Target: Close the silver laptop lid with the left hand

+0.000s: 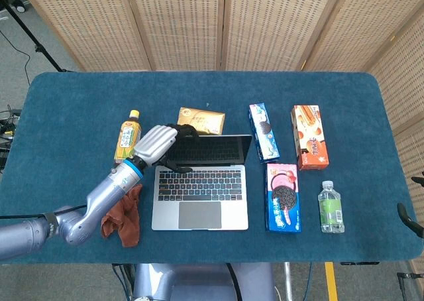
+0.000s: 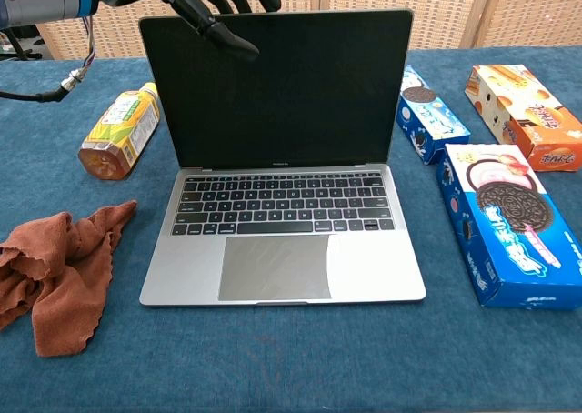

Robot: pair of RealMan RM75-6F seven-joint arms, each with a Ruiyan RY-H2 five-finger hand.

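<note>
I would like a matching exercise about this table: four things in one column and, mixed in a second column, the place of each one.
Things:
1. tea bottle
2. brown cloth
3. water bottle
4. left hand

Places:
A. at the top left corner of the laptop lid
B. lying on its side, left of the laptop screen
C. near the right end of the table, right of the pink cookie box
D. crumpled, left of the laptop keyboard

Pairs: 1-B, 2-D, 3-C, 4-A

Matt metal laptop (image 2: 282, 267), glossy screen; soft rumpled brown cloth (image 2: 56, 272); napped blue tablecloth (image 2: 291, 358)
</note>
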